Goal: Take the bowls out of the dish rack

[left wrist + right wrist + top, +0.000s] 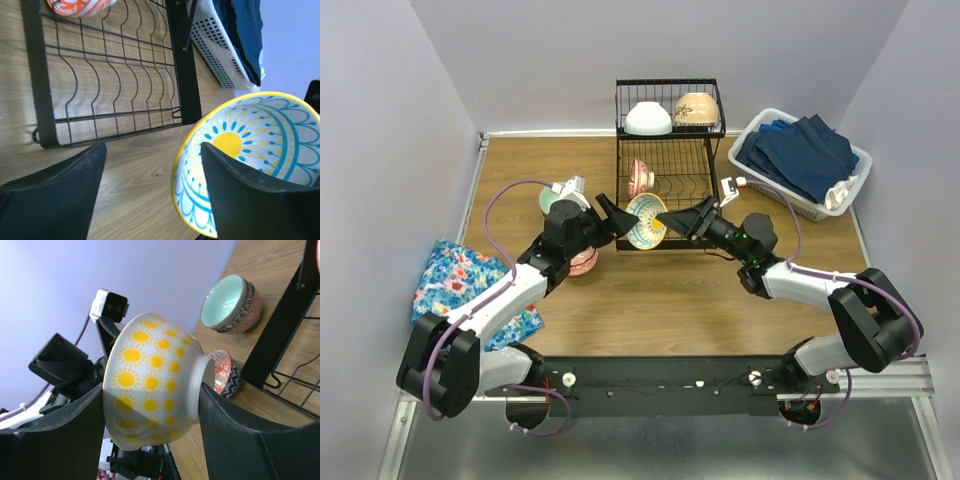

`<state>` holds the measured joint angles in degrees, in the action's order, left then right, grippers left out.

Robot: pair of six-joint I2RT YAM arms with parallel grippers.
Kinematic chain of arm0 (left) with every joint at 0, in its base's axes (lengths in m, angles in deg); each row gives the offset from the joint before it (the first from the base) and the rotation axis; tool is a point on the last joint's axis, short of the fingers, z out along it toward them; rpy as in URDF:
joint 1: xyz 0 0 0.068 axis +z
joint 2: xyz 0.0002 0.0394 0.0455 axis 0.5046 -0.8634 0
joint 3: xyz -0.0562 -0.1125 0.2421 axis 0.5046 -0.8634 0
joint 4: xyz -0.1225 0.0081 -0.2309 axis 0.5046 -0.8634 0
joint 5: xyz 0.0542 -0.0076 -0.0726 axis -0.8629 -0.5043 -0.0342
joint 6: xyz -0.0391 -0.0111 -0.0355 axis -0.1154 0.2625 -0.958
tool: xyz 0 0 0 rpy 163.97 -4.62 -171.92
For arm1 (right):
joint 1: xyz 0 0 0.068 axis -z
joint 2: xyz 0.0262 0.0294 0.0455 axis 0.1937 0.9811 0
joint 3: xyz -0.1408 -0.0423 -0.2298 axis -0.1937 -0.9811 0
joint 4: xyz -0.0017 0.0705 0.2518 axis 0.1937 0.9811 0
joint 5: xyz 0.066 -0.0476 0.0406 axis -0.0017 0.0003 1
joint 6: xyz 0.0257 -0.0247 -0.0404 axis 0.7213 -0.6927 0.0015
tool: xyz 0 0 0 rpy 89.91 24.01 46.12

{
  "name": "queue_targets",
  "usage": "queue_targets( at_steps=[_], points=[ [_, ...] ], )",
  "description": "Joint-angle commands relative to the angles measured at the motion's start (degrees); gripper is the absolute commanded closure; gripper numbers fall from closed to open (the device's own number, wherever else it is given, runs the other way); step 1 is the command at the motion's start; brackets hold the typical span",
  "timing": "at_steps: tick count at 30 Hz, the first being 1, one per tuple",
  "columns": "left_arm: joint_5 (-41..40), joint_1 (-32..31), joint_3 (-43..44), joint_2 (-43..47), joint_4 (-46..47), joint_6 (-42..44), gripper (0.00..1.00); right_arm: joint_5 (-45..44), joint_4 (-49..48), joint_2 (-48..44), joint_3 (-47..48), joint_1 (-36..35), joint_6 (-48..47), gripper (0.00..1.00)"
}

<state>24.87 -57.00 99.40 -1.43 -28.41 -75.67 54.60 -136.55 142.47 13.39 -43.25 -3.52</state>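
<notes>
While gripping the sun-patterned bowl [150, 365] in the right tool [152, 390], handing it over: close the wide left tool [152, 150] on the rim inside its opening.

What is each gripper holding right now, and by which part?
The right gripper clamps the white ceramic bowl with yellow suns, one finger at its rim, the other on its foot. The left gripper holds nothing: open, one finger inside the bowl.

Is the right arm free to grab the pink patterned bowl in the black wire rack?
Probably not: its jaws hold the white ceramic bowl with yellow suns; the pink patterned bowl stands just behind.
</notes>
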Motion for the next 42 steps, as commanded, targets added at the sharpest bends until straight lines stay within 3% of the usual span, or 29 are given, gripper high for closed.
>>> queue_targets(
  at_steps=[1,8,12,15,18,19,23,27,34,42],
  points=[
    [3.28,-1.07,-1.45,-1.60,4.48,-3.12,0.20,1.01,-6.53,-1.36,-0.69,-0.71,2.19,0.84],
    [3.90,-1.25,-3.91,-1.16,6.42,-4.97,0.51,0.57,-6.53,-1.09,-1.22,-0.97,2.28,0.84],
    [4.08,-1.25,-4.71,-0.02,6.16,-4.79,0.80,0.30,-6.09,-1.09,-1.49,-0.97,1.84,0.83],
    [1.98,-1.25,-5.58,2.17,4.67,-3.74,0.98,0.04,-5.39,-1.27,-1.92,-0.97,1.05,0.73],
    [-1.28,-0.90,-6.20,5.33,0.89,-1.37,1.00,-1.01,-3.02,-2.06,-2.36,-0.97,-0.36,0.59],
    [-2.33,-0.81,-6.29,7.08,-1.47,-0.76,1.00,-1.62,-2.49,-2.58,-2.54,-0.97,-1.23,0.47],
    [-7.34,-0.02,-6.20,11.49,-8.59,3.46,1.00,-2.68,2.16,-3.90,-2.54,-0.97,-4.22,0.24],
    [-12.27,1.56,-6.29,15.27,-16.24,5.75,1.00,-3.65,8.66,-5.04,-1.31,-0.97,-8.44,0.13],
    [-15.78,8.85,-7.78,22.30,-26.96,9.00,1.00,-6.02,18.34,-7.16,0.45,-0.97,-15.47,0.09],
    [-17.11,16.06,-7.78,18.71,-31.20,12.78,1.00,-6.20,19.75,-7.60,-0.34,-0.97,-16.53,0.09]
  ],
)
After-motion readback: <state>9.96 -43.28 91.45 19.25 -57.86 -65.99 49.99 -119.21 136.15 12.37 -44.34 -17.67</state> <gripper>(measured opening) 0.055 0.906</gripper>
